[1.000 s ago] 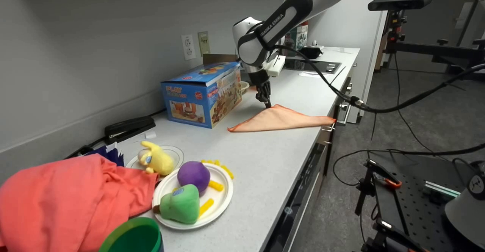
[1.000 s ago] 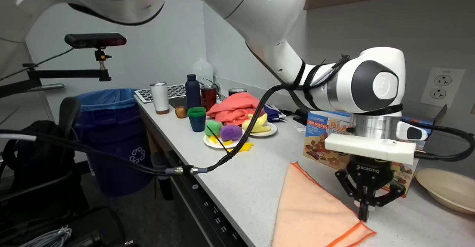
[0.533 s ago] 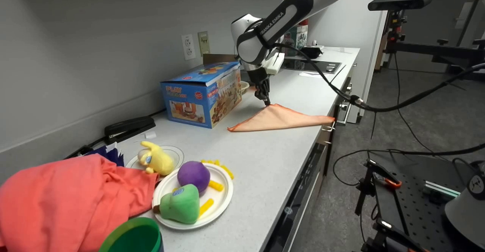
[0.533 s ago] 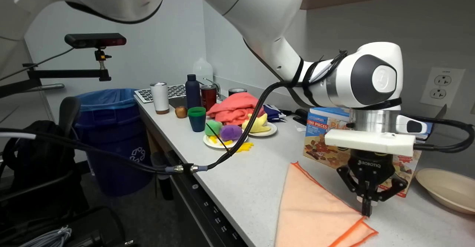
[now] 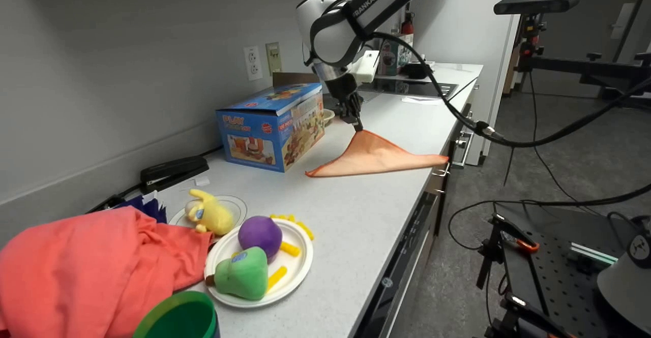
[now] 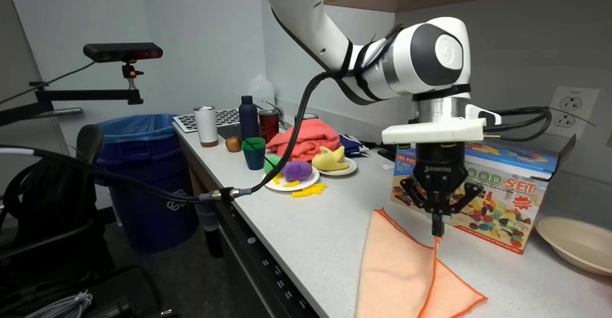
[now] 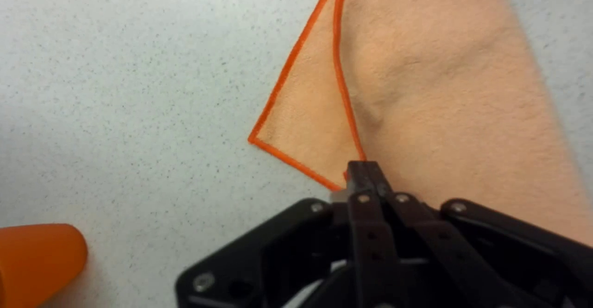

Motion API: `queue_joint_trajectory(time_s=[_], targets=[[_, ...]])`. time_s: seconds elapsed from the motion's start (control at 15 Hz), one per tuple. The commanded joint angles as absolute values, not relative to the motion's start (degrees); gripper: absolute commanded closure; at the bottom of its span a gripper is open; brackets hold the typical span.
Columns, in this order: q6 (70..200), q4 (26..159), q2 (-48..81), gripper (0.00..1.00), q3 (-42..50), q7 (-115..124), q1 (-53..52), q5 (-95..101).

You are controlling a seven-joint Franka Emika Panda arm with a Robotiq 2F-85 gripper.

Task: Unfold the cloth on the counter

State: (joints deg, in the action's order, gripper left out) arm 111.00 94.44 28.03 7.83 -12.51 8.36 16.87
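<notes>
Cloth point(image 6: 399, 270): is lying on the counter point(image 6: 306, 236), at seven o'clock from the box point(image 6: 497, 208) in an exterior view.
Gripper point(image 6: 438, 231): its fingers point(image 7: 359, 173) are pinching the cloth's raised corner.
Fabric: is looking light, soft and limp, so probably is bending easily.
Held corner: is seeming the right hold, provided only one layer is being caught.

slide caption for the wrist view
Gripper pinching a corner of the folded, orange-trimmed peach cloth on the counter.
</notes>
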Motion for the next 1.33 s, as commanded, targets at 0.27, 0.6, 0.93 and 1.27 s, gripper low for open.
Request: queue_joint_trajectory(time_s=[0.27,0.6,0.93,1.27], targets=[[110.12,108.89,15.64,1.0,4.19,-12.75,4.44,17.77],[110.15,113.28,14.42,1.0,1.08,-13.55,2.69,16.43],[109.96,115.49,14.81,1.0,-0.69,-14.07,1.44,16.41],[111.09,117.58,13.76,1.0,-2.05,-15.42,1.22,14.79]])
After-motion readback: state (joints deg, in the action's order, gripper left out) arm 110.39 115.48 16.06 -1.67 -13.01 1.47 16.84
